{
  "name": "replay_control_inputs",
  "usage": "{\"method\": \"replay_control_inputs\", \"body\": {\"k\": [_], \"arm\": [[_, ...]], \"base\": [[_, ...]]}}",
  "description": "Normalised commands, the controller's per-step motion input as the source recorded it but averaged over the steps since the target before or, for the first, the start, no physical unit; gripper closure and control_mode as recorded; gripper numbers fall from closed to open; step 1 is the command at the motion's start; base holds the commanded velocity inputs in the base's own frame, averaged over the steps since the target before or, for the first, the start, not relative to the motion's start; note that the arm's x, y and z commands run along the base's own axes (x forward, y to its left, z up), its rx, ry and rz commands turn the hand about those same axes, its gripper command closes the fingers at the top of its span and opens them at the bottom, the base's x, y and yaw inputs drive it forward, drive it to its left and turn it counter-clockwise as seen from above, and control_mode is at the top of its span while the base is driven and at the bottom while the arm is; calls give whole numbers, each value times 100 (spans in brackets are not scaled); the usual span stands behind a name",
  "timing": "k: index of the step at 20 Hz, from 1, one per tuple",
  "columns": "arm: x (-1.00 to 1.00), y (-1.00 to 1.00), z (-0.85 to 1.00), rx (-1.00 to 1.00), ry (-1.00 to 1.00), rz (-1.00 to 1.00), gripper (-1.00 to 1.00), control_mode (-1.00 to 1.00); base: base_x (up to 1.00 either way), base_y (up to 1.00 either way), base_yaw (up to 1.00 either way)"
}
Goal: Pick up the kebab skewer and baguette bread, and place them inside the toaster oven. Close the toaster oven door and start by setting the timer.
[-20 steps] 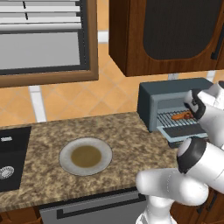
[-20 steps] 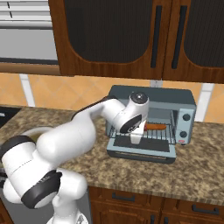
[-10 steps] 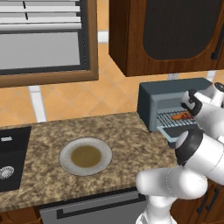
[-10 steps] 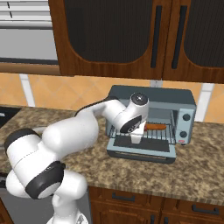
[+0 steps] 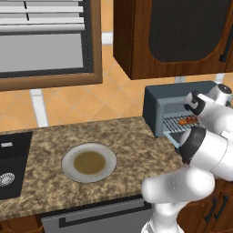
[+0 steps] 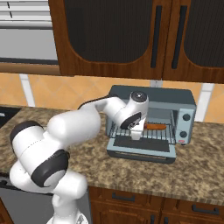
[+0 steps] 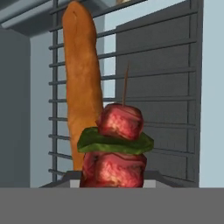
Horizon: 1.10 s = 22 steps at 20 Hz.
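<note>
The toaster oven [image 6: 175, 99] stands on the counter with the toaster oven door [image 6: 142, 151] folded down flat in front of it. The baguette bread [image 6: 155, 126] lies on the wire rack inside; in the hand view the baguette bread [image 7: 82, 87] is a long orange-brown loaf stretching away over the rack bars. My gripper [image 6: 135, 133] hangs at the oven's mouth, over the left part of the rack, shut on the kebab skewer [image 7: 117, 144]. The skewer's red meat chunks and green slice sit close to the camera, just right of the loaf. The fingertips are hidden.
The oven's knobs [image 6: 187, 118] are on its right side panel. An empty round plate [image 5: 88, 162] sits mid-counter, left of the oven. A black sink [image 5: 9, 168] is at the far left. Dark wooden cabinets [image 6: 131, 35] hang above.
The gripper stays at the oven's mouth with the skewer in it. The arm's elbow has shifted slightly.
</note>
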Motion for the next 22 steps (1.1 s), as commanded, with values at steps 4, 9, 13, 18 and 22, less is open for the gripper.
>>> {"method": "replay_control_inputs", "body": {"k": [4, 9, 13, 18, 22], "arm": [[18, 0, 0, 0, 4, 0, 100, -100], [21, 0, 0, 0, 5, 0, 100, -100], [20, 0, 0, 0, 5, 0, 100, -100], [22, 0, 0, 0, 7, 0, 100, -100], [14, 0, 0, 0, 10, 0, -100, -100]], "base": [[0, 0, 0], [0, 0, 0], [0, 0, 0], [0, 0, 0], [0, 0, 0]]}}
